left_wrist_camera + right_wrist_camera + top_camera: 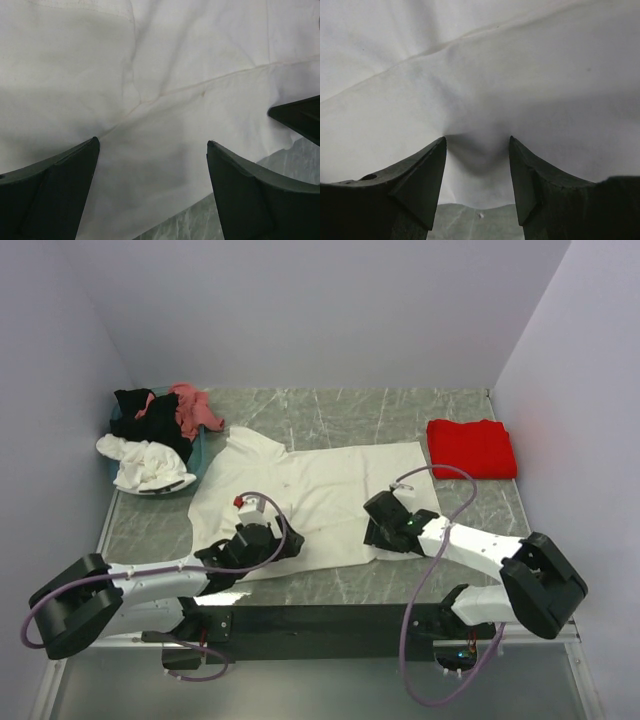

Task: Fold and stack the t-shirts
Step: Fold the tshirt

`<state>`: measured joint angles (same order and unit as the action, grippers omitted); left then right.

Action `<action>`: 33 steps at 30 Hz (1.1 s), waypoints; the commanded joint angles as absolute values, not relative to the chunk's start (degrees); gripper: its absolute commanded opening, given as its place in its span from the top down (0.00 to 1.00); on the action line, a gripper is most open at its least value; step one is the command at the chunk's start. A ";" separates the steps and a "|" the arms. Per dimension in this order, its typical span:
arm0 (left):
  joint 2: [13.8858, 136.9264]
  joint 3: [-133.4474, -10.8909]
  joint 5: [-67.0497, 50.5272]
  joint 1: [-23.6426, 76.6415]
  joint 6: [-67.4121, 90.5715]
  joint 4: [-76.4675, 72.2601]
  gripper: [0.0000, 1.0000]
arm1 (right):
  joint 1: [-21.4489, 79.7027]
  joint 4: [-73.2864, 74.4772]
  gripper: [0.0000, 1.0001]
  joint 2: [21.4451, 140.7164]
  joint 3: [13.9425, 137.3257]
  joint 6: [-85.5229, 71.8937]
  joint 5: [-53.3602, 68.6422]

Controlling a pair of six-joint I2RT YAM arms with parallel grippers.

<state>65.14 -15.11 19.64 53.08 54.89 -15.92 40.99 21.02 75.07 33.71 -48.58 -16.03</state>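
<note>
The large cream t-shirt [320,495] lies spread flat on the middle of the table. My left gripper [280,540] is at its near left hem. In the left wrist view the gripper [153,142] is open wide over the cloth [165,65], right at the hem edge. My right gripper [378,532] is at the near right hem. In the right wrist view the gripper [477,138] has its jaws apart, pressed into the cloth [485,75], which puckers between them. The red t-shirt [471,448] lies folded at the back right.
A teal basket [203,455] at the back left holds a black shirt [150,415], a pink shirt [192,405] and a white shirt [145,465]. The marbled table [350,415] is walled at the back and on both sides. Purple cables loop over both arms.
</note>
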 commanded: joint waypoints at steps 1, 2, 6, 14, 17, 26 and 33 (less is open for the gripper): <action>62.68 -12.48 17.40 55.54 59.31 -6.95 0.05 | 42.97 32.25 0.39 71.83 31.20 -53.43 -14.32; 61.97 -12.13 17.75 55.81 59.85 -5.46 0.05 | 43.33 34.08 0.39 71.02 31.20 -53.79 -14.50; 58.89 -11.69 19.07 57.30 61.69 -1.42 0.05 | 44.65 35.86 0.39 67.77 30.15 -55.10 -12.75; 54.49 -10.90 19.34 59.41 63.89 2.11 0.05 | 46.93 39.89 0.39 64.52 28.92 -57.74 -13.18; 53.88 -11.42 19.69 60.55 64.16 3.16 0.05 | 47.20 41.04 0.39 63.28 27.95 -58.36 -13.36; 52.74 -22.29 24.95 62.49 60.56 14.74 0.03 | 47.99 44.72 0.39 60.56 32.76 -58.10 -14.32; 54.65 -39.45 34.20 53.57 48.11 18.20 0.01 | 47.90 46.32 0.37 62.74 44.37 -52.74 -21.17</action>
<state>53.56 -32.69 28.77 59.66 56.05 17.15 47.64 45.76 61.89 39.18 -55.61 -16.10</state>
